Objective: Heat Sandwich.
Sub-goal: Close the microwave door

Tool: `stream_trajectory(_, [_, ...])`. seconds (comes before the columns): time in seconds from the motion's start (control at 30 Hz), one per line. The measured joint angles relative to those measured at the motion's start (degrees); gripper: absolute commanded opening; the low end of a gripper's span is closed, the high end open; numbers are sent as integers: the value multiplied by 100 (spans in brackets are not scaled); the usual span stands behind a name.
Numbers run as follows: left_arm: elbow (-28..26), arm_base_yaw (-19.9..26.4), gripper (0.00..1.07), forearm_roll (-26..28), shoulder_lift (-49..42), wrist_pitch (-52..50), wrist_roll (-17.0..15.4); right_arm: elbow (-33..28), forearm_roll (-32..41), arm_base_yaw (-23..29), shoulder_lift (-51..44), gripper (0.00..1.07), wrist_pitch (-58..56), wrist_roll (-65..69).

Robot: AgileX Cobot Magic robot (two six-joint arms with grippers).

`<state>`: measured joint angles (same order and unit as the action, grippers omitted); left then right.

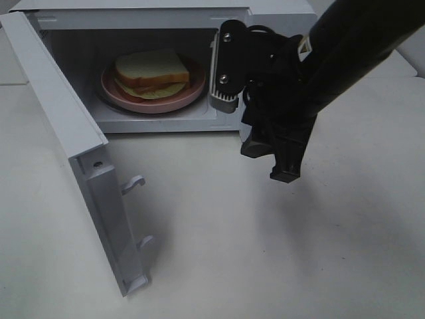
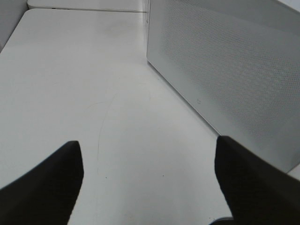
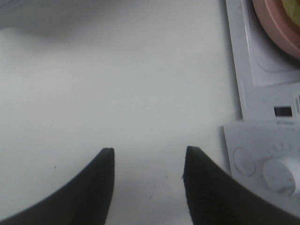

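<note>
The sandwich (image 1: pixel 151 70), white bread with tan crust and pale yellow-green filling, lies on a round pink plate (image 1: pixel 154 107) inside the open white microwave (image 1: pixel 279 16). My right gripper (image 1: pixel 271 164) hangs open and empty over the table, in front of the microwave's control panel and apart from the plate. In the right wrist view the gripper (image 3: pixel 148 151) is open above bare table, with the plate's rim (image 3: pixel 274 26) at the edge. My left gripper (image 2: pixel 148 143) is open and empty beside the microwave's perforated side wall (image 2: pixel 234 70). It is out of the exterior high view.
The microwave door (image 1: pixel 63 126) swings wide open to the left, with two latch hooks (image 1: pixel 135 182) on its edge. The control panel with a knob (image 3: pixel 282 174) shows in the right wrist view. The right arm (image 1: pixel 352 46) crosses in front of the microwave's right part.
</note>
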<state>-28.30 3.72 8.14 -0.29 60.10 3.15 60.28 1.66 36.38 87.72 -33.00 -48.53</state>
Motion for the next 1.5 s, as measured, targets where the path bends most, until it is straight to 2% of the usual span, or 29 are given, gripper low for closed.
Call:
stream_trajectory(0.23, [0, 0, 72, 0, 0, 0, 0, -178, 11, -550, -401, 48, -327, 762])
stream_trajectory(0.33, [0, 0, 72, 0, 0, 0, 0, -178, -23, -1112, -665, 48, -728, 1524])
stream_trajectory(0.37, [0, 0, 72, 0, 0, 0, 0, -178, -23, -1112, -665, 48, -728, 1524])
stream_trajectory(0.47, [0, 0, 72, 0, 0, 0, 0, -178, -115, -1719, -819, 48, -1186, 2532])
stream_trajectory(0.5, [0, 0, 72, 0, 0, 0, 0, -178, -166, -2074, -888, 48, -1398, 3163])
stream_trajectory(0.53, [0, 0, 72, 0, 0, 0, 0, -178, -166, -2074, -888, 48, -1398, 3163])
stream_trajectory(0.63, [0, 0, 72, 0, 0, 0, 0, -178, -229, -2555, -997, 52, -1725, 3902])
stream_trajectory(0.67, [0, 0, 72, 0, 0, 0, 0, -178, -229, -2871, -1054, 54, -1914, 4349])
stream_trajectory(0.7, [0, 0, 72, 0, 0, 0, 0, -178, -229, -2871, -1054, 54, -1914, 4349])
stream_trajectory(0.8, [0, 0, 72, 0, 0, 0, 0, -178, -229, -3432, -1152, 57, -2366, 4922])
stream_trajectory(0.97, [0, 0, 72, 0, 0, 0, 0, -223, -166, -3764, -1461, 66, -2704, 5025])
stream_trajectory(1.1, [0, 0, 72, 0, 0, 0, 0, -344, -166, -3804, -1702, 69, -2704, 5031])
stream_trajectory(1.2, [0, 0, 72, 0, 0, 0, 0, -1014, 63, -3833, -2492, 69, -2664, 5031])
stream_trajectory(1.27, [0, 0, 72, 0, 0, 0, 0, -1152, 92, -3833, -2687, 69, -2653, 5031])
stream_trajectory(1.37, [0, 0, 72, 0, 0, 0, 0, -1770, 126, -3833, -3489, 69, -2630, 5031])
stream_trajectory(1.5, [0, 0, 72, 0, 0, 0, 0, -2137, 126, -3833, -4131, 69, -2561, 5031])
